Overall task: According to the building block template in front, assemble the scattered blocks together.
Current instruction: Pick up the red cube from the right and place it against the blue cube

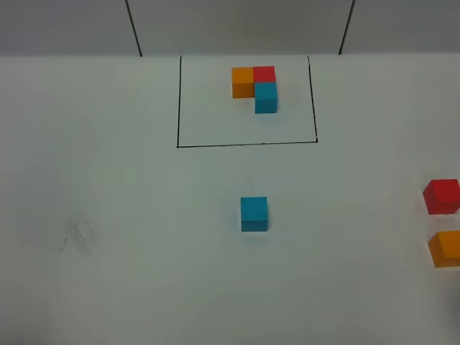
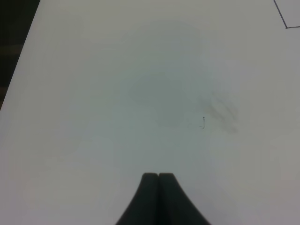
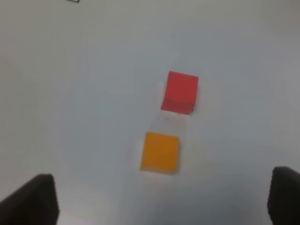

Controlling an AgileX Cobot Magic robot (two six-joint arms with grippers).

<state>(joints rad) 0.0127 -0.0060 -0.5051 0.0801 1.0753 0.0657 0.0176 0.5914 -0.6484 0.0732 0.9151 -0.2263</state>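
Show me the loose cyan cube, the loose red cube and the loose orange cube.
loose cyan cube (image 1: pixel 254 208), exterior high view, middle of its top face.
loose red cube (image 3: pixel 181 88), right wrist view, middle of its top face.
loose orange cube (image 3: pixel 161 150), right wrist view, middle of its top face.

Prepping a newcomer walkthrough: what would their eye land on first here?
The bright L of orange, red and cyan cubes inside the black drawn rectangle, far middle. Then a lone cyan cube in the centre, plus a red cube and an orange cube, apart, at the right edge.
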